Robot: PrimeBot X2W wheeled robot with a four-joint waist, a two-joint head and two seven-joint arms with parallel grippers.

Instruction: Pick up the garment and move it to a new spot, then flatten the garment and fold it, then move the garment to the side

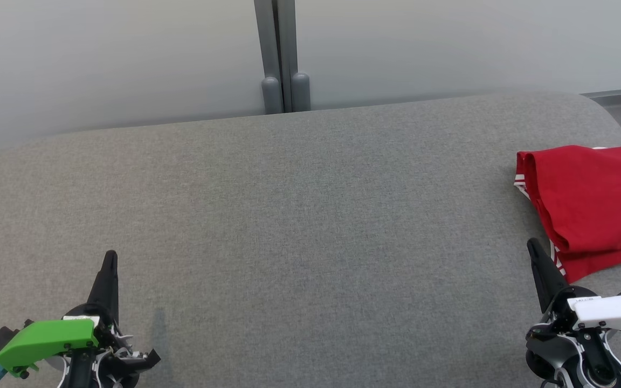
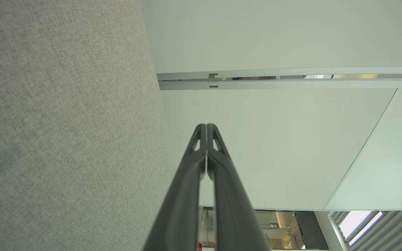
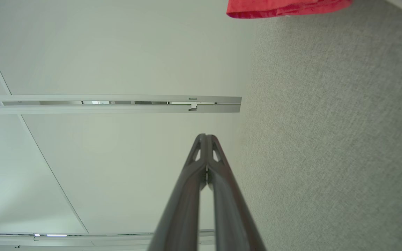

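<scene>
A red garment (image 1: 591, 199) with white-striped trim is seen folded and laid flat, just beyond the jaws of the right gripper (image 1: 532, 244) and to their right.

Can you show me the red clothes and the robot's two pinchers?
red garment (image 1: 596, 199): head view, middle of its top fold.
left gripper (image 1: 109, 261): head view, its closed fingertips.
right gripper (image 1: 534, 250): head view, its closed fingertips.

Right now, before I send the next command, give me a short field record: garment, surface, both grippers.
garment: red fabric garment with white trim, folded, lying at the surface's right side, cut off by the head view's edge
surface: grey woven fabric surface, flat
left gripper: shut, empty, lower left, far from the garment
right gripper: shut, empty, tip beside the garment's near corner, not gripping it
</scene>
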